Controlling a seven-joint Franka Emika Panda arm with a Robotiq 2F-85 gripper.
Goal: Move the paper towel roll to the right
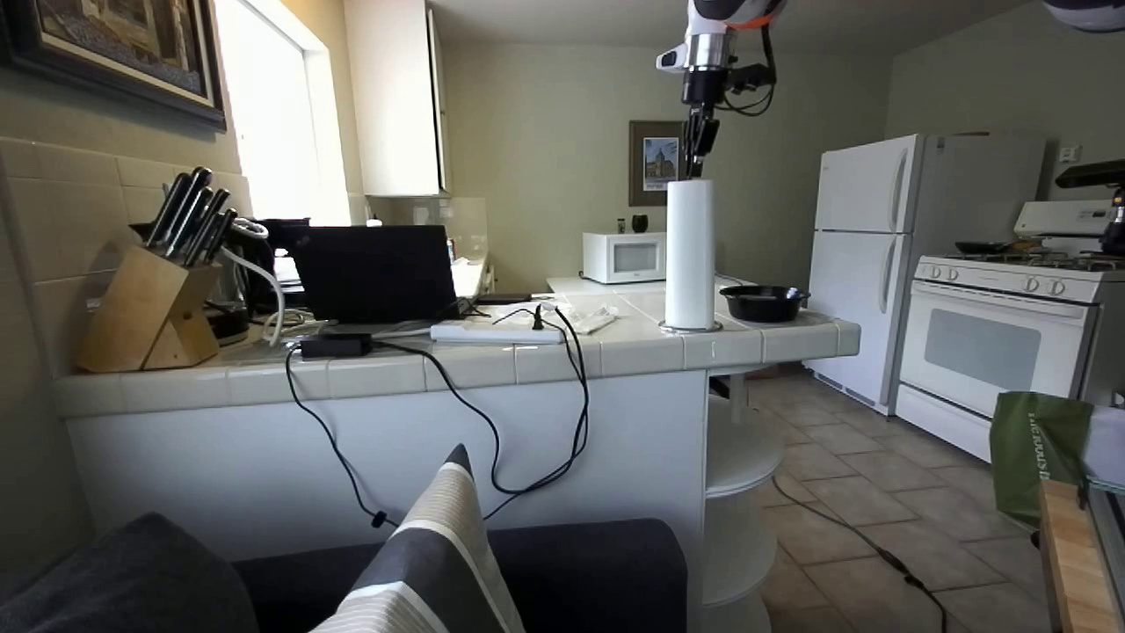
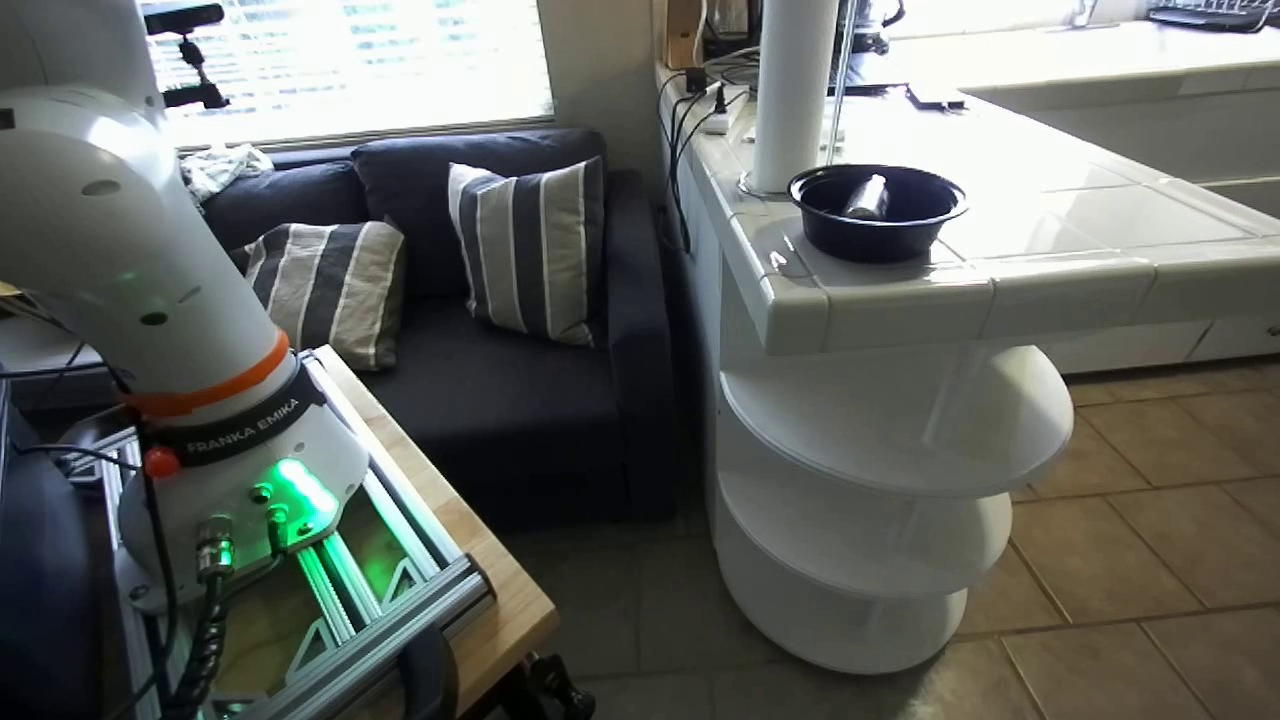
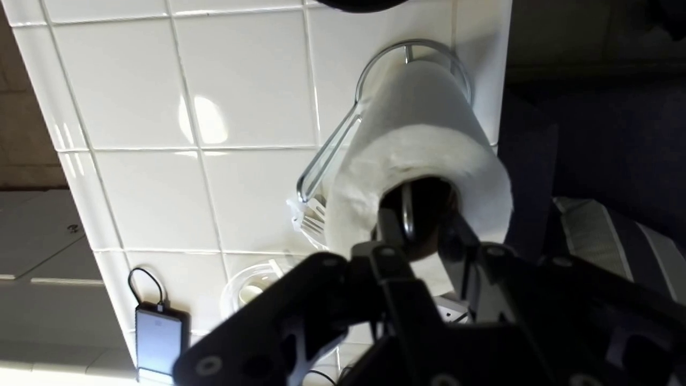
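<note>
In an exterior view, the black band (image 2: 245, 426) round my white arm (image 2: 170, 240) reads FRANKA EMIKA; a soft green bag (image 1: 1037, 466), far right in an exterior view, bears sideways white lettering I cannot make out. Along the white tiled counter (image 1: 633, 356), from the left, stand a light wooden knife block (image 1: 149, 312), a black rectangular laptop (image 1: 378, 272), a long white power strip (image 1: 488, 334) and a boxy white microwave (image 1: 624, 257). Then comes the tall, plain white paper towel roll (image 1: 690, 255), upright on a silvery wire holder (image 3: 412, 43). My black gripper (image 3: 421, 224) points down at its top, jaws parted a little way over the hollow core; a thin metal rod (image 3: 408, 206) shows between them, and I cannot tell whether they touch it. Just right of the roll sits a round black pan (image 1: 763, 304), then a white refrigerator (image 1: 857, 272) and a white gas stove (image 1: 984, 325) on the tan tiled floor (image 1: 852, 453).
</note>
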